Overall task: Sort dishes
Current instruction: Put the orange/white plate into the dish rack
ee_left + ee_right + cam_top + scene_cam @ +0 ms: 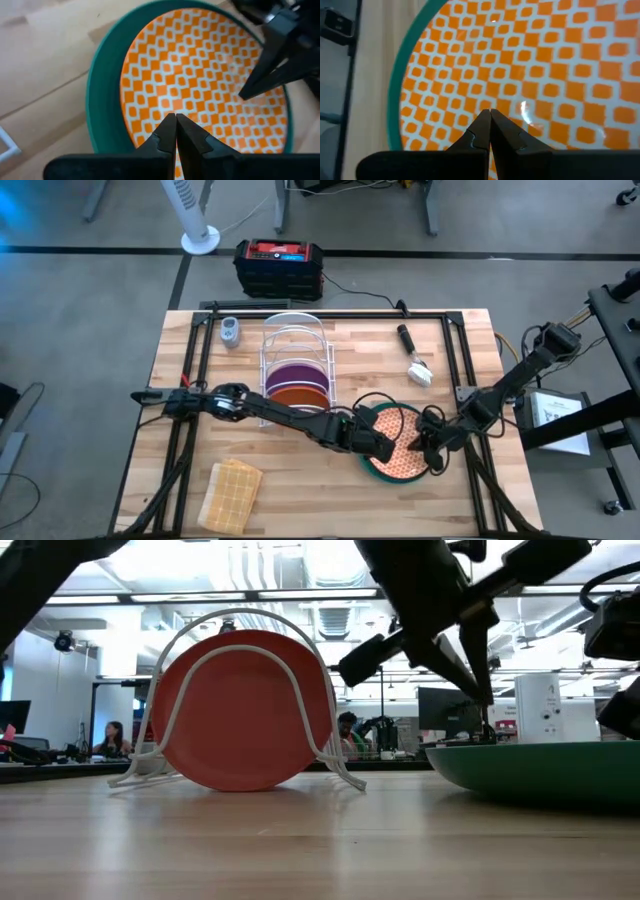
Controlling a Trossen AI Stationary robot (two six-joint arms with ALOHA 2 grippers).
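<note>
Both grippers hang over the same stack of dishes toward five o'clock on the table [300,500]: an orange-patterned plate [400,442] sitting inside a larger teal-green plate [372,468]. The left gripper [388,448] reaches in from nine o'clock, its fingers pressed tight together with nothing between them, their tips over the patterned plate's face near its nine o'clock edge. The right gripper [428,442] comes in from three o'clock, likewise fully closed and empty, above the patterned plate's three o'clock side (the two grippers sit near each other over the plate but apart). Whether either tip actually touches the plate cannot be told. At the middle of the table, toward twelve o'clock, a white wire rack [296,345] holds two plates standing on edge: a purple plate [296,373] and, just in front of it, a plain orange plate [298,394]. A tan woven cloth [231,495] lies at seven o'clock, well apart from the stack
</note>
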